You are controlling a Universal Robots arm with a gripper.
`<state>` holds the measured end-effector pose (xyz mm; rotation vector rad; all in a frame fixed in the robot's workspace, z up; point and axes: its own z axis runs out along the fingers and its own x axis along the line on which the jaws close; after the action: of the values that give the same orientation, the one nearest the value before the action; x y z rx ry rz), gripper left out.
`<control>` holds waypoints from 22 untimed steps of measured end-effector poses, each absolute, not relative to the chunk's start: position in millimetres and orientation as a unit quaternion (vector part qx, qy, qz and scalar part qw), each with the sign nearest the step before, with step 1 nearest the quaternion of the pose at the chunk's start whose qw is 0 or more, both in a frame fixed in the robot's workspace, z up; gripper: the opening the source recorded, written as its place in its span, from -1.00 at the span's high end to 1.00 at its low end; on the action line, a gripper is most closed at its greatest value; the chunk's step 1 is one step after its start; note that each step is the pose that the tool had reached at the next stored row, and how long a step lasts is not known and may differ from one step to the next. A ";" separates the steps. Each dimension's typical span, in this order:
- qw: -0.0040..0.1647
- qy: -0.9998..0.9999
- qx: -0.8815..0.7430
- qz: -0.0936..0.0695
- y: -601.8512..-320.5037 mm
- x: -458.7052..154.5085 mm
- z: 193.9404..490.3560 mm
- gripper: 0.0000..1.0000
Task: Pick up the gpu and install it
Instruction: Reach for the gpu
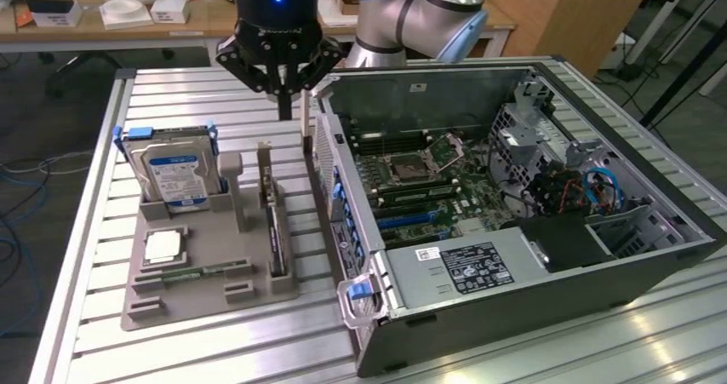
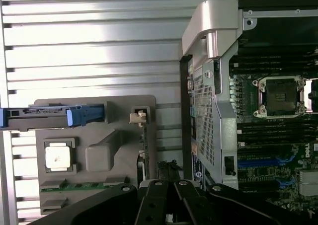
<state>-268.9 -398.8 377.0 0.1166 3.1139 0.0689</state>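
The gpu [image 1: 271, 218] is a thin dark card standing on edge in a slot of the grey holder [image 1: 204, 303], its pale bracket end pointing toward the far side of the table. In the wrist view the gpu [image 2: 143, 155] appears edge-on, as a thin line. My gripper [image 1: 284, 110] hangs shut and empty above the slatted table, just beyond the card's bracket end and apart from it. Its black fingers [image 2: 158, 201] sit pressed together in the wrist view. The open computer case [image 1: 614, 265] lies to the exterior view's right, with the motherboard [image 1: 437, 188] exposed.
The holder also carries a silver hard drive [image 1: 170, 171] in blue rails, a processor chip [image 1: 163, 246] and a green memory stick [image 1: 193, 273]. The case's near wall [image 1: 329, 180] stands close beside the gpu. A cluttered desk [image 1: 125, 14] stands behind the table.
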 end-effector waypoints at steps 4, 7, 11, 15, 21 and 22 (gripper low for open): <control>0.012 0.999 0.037 0.022 -398.9 -272.7 376.6 0.79; 0.012 0.999 0.037 0.022 -398.9 -275.6 376.3 0.79; 0.012 0.999 0.037 0.022 -398.8 -279.6 375.8 0.79; 0.012 0.999 0.037 0.022 -398.8 -281.0 375.6 0.79; 0.012 0.999 0.037 0.022 -398.9 -281.1 375.6 0.79; 0.012 0.999 0.037 0.022 -398.8 -281.1 375.7 0.79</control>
<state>-281.1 -398.8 375.7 0.1166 3.1141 0.0688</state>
